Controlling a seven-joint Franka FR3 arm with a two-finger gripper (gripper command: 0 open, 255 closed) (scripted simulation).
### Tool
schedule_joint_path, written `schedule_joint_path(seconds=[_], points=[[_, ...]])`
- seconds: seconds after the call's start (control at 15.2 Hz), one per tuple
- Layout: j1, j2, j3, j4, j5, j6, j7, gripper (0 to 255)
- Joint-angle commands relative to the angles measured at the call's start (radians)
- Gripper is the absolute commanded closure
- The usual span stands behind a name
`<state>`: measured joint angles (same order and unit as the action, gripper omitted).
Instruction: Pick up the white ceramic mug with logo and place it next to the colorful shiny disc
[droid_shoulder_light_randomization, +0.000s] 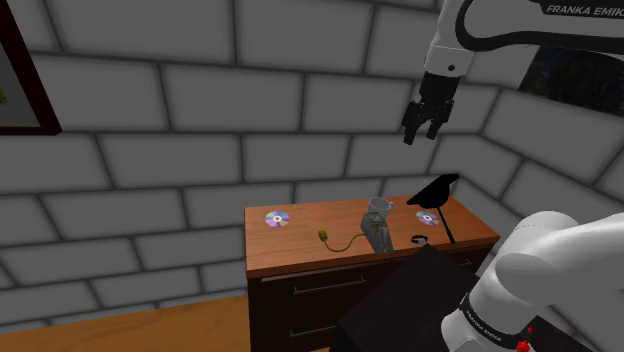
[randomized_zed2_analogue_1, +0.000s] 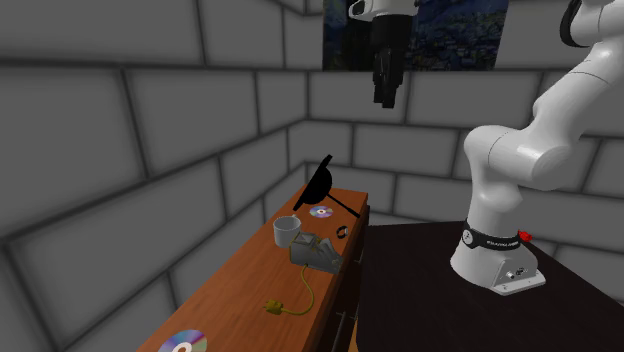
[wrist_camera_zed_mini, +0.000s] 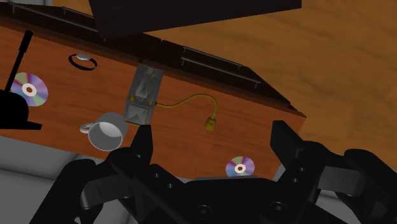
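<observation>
A pale mug (droid_shoulder_light_randomization: 377, 208) (randomized_zed2_analogue_1: 287, 230) (wrist_camera_zed_mini: 105, 132) stands upright on a wooden dresser top (droid_shoulder_light_randomization: 310, 225), its handle toward the black lamp, touching a grey device (droid_shoulder_light_randomization: 378, 235) (wrist_camera_zed_mini: 143, 98). One shiny rainbow disc (droid_shoulder_light_randomization: 277, 218) (randomized_zed2_analogue_1: 182, 343) (wrist_camera_zed_mini: 240, 167) lies at the shoulder view's left end of the top. A second disc (droid_shoulder_light_randomization: 428, 217) (randomized_zed2_analogue_1: 320, 211) (wrist_camera_zed_mini: 30, 88) lies under a black lamp (droid_shoulder_light_randomization: 435, 190). My gripper (droid_shoulder_light_randomization: 421, 135) (randomized_zed2_analogue_1: 386, 100) (wrist_camera_zed_mini: 213, 143) hangs open high above the dresser, holding nothing.
A yellow cable (droid_shoulder_light_randomization: 335, 240) (wrist_camera_zed_mini: 197, 105) runs from the grey device across the top. A small black ring (droid_shoulder_light_randomization: 415, 239) (wrist_camera_zed_mini: 83, 61) lies near the lamp's base. A grey block wall backs the dresser. The dark stand (droid_shoulder_light_randomization: 400, 300) abuts the dresser's front.
</observation>
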<state>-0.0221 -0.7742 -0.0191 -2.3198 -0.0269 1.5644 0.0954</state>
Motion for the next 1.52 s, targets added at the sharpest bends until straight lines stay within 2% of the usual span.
schedule_joint_path(seconds=[0.0,0.73,1.12,1.45], points=[[0.0,0.0,0.0,0.0,0.0,0.0,0.0,0],[-0.037,0.2,-0.117,-0.156,-0.073,0.35,-0.118,0],[-0.052,0.38,-0.181,-0.171,-0.092,0.544,-0.183,0],[-0.059,0.56,-0.231,-0.145,-0.081,0.694,-0.248,0]])
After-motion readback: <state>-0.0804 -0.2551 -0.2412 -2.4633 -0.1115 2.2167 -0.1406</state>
